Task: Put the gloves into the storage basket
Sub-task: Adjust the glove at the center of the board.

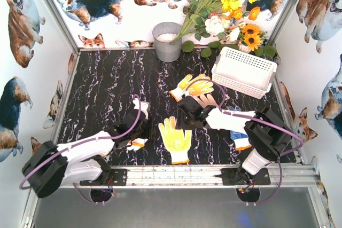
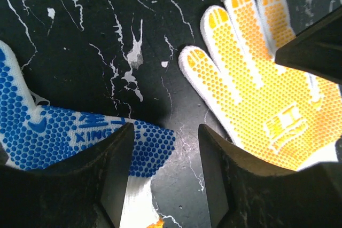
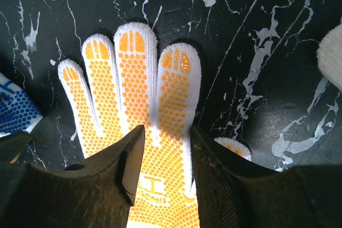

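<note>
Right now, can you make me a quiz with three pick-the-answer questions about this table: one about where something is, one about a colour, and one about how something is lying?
1. Where is the white basket?
A) far right corner, by the flowers
B) at the near edge
C) against the left wall

2. What colour are the dots on the glove under the right gripper?
A) green
B) yellow
C) red

3. How is the yellow glove nearest the front edge?
A) hanging from a gripper
B) inside the basket
C) lying flat on the table

Answers:
1 A, it sits beside the flowers at the far right.
2 B, the right wrist view shows yellow dots on white knit.
3 C, it is spread out on the black top.
</note>
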`<state>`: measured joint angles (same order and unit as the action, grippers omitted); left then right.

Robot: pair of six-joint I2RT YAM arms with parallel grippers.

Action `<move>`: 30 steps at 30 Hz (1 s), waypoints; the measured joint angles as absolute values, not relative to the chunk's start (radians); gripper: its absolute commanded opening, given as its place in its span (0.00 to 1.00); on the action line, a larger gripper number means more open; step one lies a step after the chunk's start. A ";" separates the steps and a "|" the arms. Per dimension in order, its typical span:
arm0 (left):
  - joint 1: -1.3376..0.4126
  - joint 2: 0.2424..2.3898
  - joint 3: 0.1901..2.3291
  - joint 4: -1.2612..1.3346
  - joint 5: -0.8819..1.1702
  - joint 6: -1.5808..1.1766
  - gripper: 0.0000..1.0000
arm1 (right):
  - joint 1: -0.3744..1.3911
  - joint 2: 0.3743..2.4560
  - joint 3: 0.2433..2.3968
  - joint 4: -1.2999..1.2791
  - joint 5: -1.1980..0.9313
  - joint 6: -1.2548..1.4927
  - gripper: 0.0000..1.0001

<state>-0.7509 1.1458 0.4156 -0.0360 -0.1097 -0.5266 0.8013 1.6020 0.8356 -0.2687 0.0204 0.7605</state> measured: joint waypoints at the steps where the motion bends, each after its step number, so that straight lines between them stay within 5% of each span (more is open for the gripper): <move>1: -0.751 1.124 0.416 -0.046 -0.109 -0.522 0.48 | 0.803 1.602 0.836 -0.269 0.020 0.760 0.47; 14: -0.751 1.244 0.479 0.014 0.074 -0.577 0.51 | 0.805 1.359 0.772 -0.411 0.047 0.793 0.57; 21: -0.751 1.340 0.487 0.069 0.117 -0.607 0.48 | 0.805 1.332 0.647 -0.410 -0.022 0.858 0.44; 30: -0.751 1.391 0.489 0.140 0.081 -0.635 0.29 | 0.833 1.360 0.624 -0.352 -0.043 0.921 0.28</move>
